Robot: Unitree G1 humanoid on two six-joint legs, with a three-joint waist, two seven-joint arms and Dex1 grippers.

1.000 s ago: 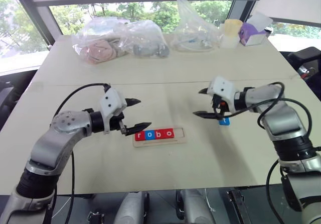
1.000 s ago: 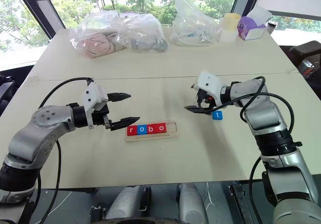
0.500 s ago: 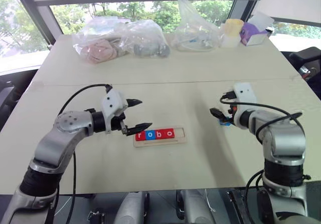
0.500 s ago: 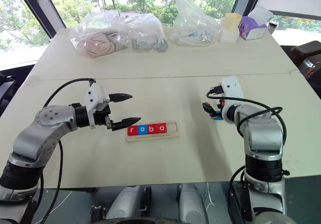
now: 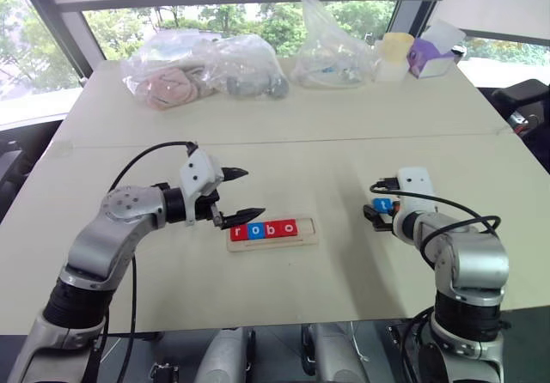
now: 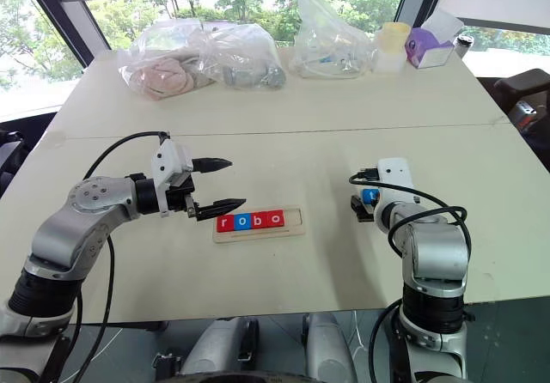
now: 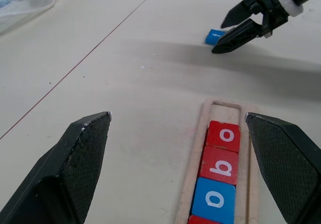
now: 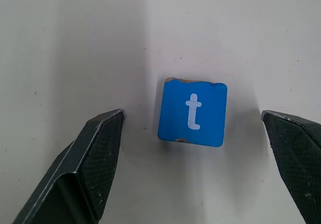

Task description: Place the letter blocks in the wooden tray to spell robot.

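The wooden tray (image 5: 308, 227) lies at the table's middle. Several letter blocks sit in its groove: red r (image 5: 238, 232), blue o (image 5: 253, 230), red b (image 5: 271, 228) and red o (image 5: 289, 227). The tray's right end is bare. My left gripper (image 5: 242, 194) hovers open just left of the tray, holding nothing. The blue t block (image 8: 192, 112) lies flat on the table to the right of the tray. My right gripper (image 6: 358, 194) points down at it, open, with a finger (image 8: 95, 153) on each side and clear of the block.
Clear plastic bags (image 5: 206, 65) with soft items line the table's far side. A pale yellow cup (image 5: 398, 55) and a purple box (image 5: 428, 57) stand at the far right. A seam (image 5: 284, 141) runs across the table behind both arms.
My right gripper has rolled, tipped downward and sunk toward the near right; its fingers now straddle the t block. The left gripper has stayed put.
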